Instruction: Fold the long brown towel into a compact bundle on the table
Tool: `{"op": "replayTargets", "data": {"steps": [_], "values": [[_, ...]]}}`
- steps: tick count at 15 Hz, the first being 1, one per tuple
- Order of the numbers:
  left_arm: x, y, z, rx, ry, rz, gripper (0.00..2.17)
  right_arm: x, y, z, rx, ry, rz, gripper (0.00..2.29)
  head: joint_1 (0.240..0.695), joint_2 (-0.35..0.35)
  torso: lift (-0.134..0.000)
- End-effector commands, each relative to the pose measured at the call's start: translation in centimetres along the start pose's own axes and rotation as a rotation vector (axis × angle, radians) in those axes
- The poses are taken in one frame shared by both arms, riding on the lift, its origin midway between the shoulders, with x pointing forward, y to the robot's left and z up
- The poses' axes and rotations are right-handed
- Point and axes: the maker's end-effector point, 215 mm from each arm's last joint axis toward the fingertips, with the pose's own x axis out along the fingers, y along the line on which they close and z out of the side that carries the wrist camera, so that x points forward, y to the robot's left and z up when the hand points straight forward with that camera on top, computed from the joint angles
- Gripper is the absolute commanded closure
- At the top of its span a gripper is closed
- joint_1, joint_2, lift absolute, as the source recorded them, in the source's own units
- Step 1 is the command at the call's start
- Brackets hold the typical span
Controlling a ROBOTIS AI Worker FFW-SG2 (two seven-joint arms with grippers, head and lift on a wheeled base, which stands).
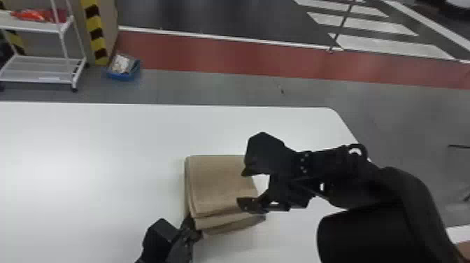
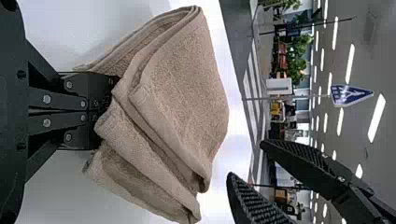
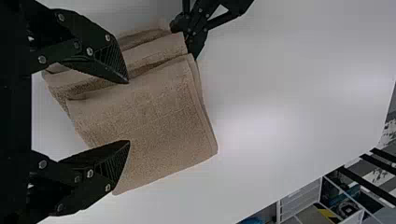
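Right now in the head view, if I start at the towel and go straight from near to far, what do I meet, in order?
Folded brown towel → white table top beyond it → grey floor → red floor strip → white line → dark floor.

A large indoor hall, like a workshop or test floor laid out with road markings.
The head view shows a red floor band (image 1: 216, 57) across the top, white crossing stripes (image 1: 388, 46) at upper right, and, at upper left, a white wheeled shelf cart (image 1: 38, 68) beside a column with yellow-and-black hazard striping (image 1: 96, 33), a blue bin (image 1: 131, 72) near it; the left wrist view adds a blue pedestrian sign (image 2: 348, 94) on a pole, rows of ceiling strip lights (image 2: 376, 117) and leafy green plants (image 2: 297, 53).
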Motion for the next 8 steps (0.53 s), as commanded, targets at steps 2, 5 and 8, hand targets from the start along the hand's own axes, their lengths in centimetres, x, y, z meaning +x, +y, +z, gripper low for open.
{"op": "replayTargets", "data": {"steps": [2,5,8], "values": [[0.0,-0.2,0.7,0.001,-0.013,-0.002,2.15,1.2,-1.1,-2.7,0.024,0.061,0.003,1.6,0.695,-0.25,-0.125],[-0.1,-0.5,0.8,0.0,-0.014,-0.003,2.14,2.8,0.2,-3.9,0.007,0.095,0.038,1.6,0.695,-0.271,-0.125],[-1.0,-0.7,1.5,-0.019,0.002,-0.011,0.85,4.5,1.3,-4.4,-0.014,0.118,0.065,1.6,0.695,-0.281,-0.125]]}}
